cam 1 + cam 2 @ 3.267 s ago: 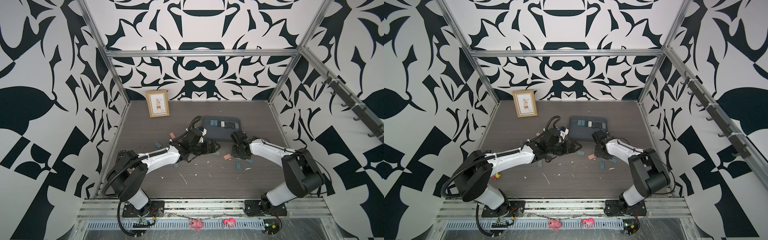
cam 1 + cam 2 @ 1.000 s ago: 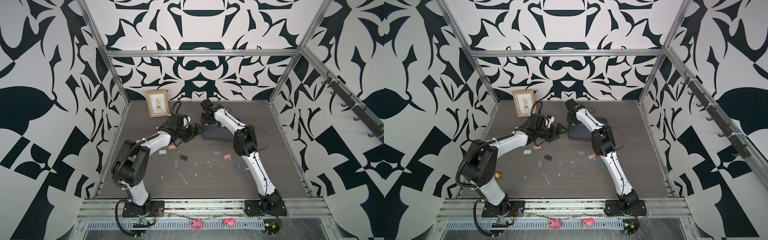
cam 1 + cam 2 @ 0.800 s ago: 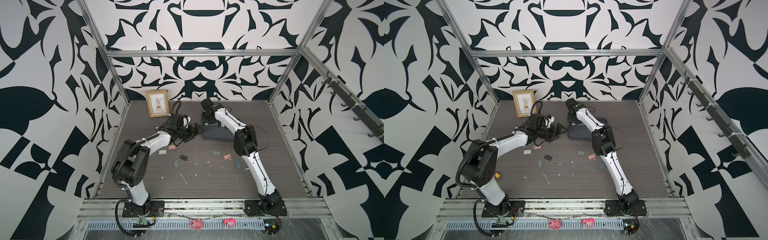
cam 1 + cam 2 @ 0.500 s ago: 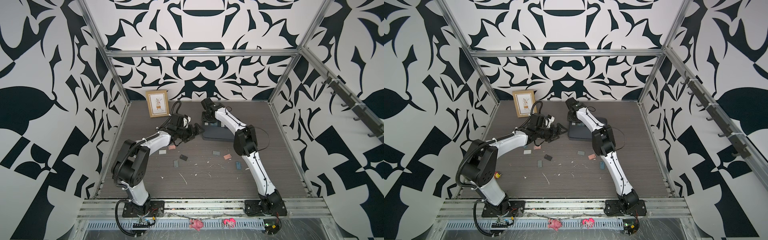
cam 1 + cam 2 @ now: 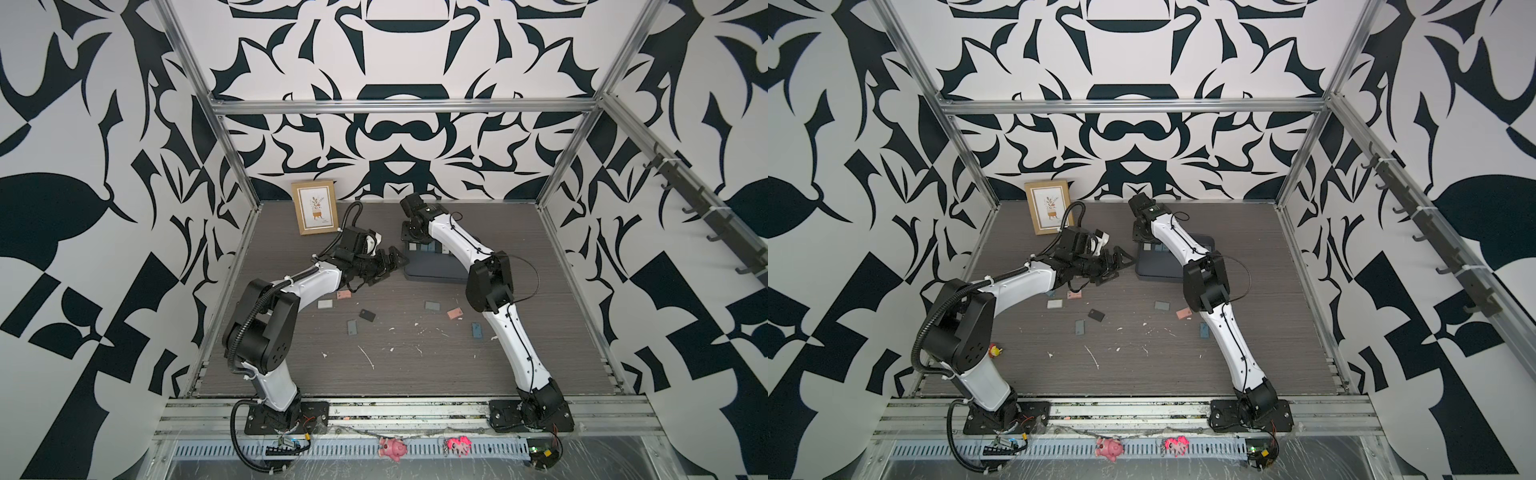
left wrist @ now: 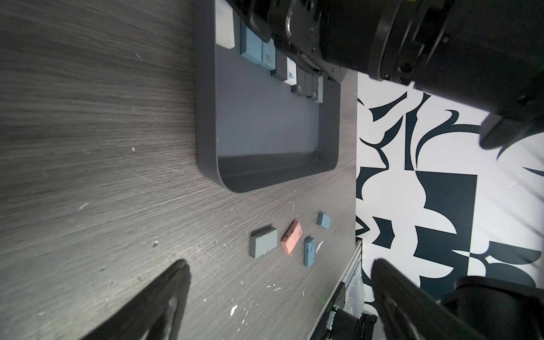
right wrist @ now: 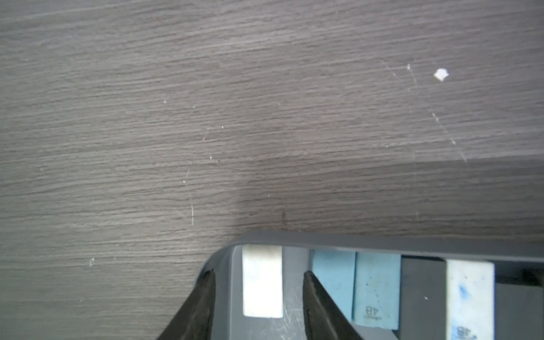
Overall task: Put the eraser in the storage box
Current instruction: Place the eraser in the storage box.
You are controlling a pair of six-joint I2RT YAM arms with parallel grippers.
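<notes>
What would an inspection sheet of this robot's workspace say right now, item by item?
Surface: dark grey wood-grain tabletop, speckled with white crumbs.
Job's things: shallow slate-grey plastic storage box holds a row of erasers along one wall; a white rectangular eraser lies flat in its corner.
Clutter: several loose pink, grey, blue and black erasers on the tabletop; wooden-framed picture near the back wall.
Hands: right hand open, straddling the white eraser without touching it; left hand open and empty, near the box's edge.
Cables: black cable loop over the left wrist; thin black wire by the right elbow.
Surroundings: black-and-white patterned walls, metal frame bars.
</notes>
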